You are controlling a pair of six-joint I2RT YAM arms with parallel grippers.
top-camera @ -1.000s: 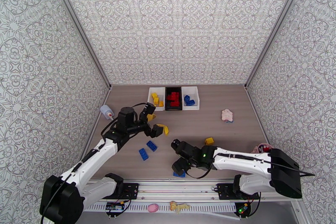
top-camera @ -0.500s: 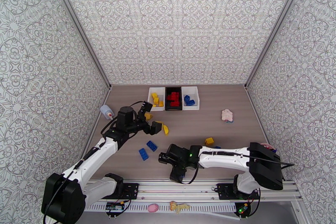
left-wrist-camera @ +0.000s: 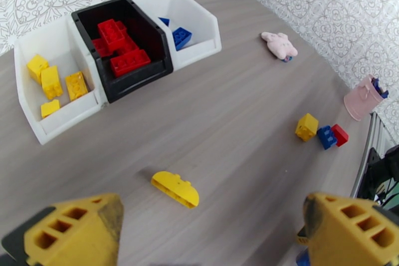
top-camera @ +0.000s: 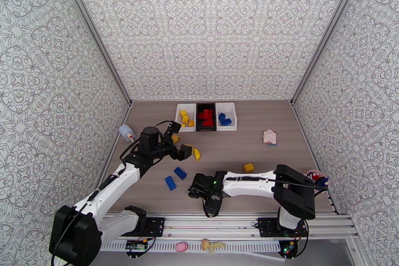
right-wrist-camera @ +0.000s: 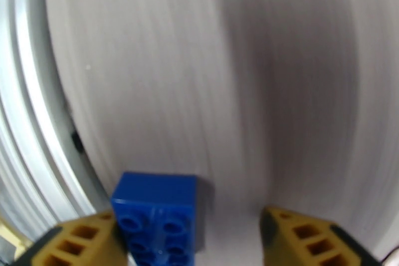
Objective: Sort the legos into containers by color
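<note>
At the near edge of the table (top-camera: 239,147), your right gripper (right-wrist-camera: 199,242) stands about half open. A blue lego (right-wrist-camera: 157,212) lies against one finger (right-wrist-camera: 85,242), with bare table between it and the other finger, so it is touched, not clamped. That wrist picture is smeared.

Your left gripper (left-wrist-camera: 212,234) is spread wide with nothing in it. A yellow curved lego (left-wrist-camera: 175,188) lies on the table just beyond its fingertips.

You have three containers in a row at the far side:
- The left white bin (left-wrist-camera: 65,122) holds four yellow legos (left-wrist-camera: 51,82).
- The black bin (left-wrist-camera: 134,85) holds a heap of red legos (left-wrist-camera: 129,61) that you cannot count apart.
- The right white bin (left-wrist-camera: 199,50) shows two blue legos (left-wrist-camera: 180,37).

From above you get two loose blue bricks (top-camera: 180,173) near the left arm, one yellow cube (top-camera: 248,167) beside the right arm, one pink toy (top-camera: 270,136) and one small bottle (top-camera: 127,133) by the left wall.

The left wrist camera adds a blue brick (left-wrist-camera: 326,137) and a red brick (left-wrist-camera: 340,134) touching just beside that yellow cube, and a pink cup (left-wrist-camera: 361,102) further right. From above, the right arm lies across that spot.
</note>
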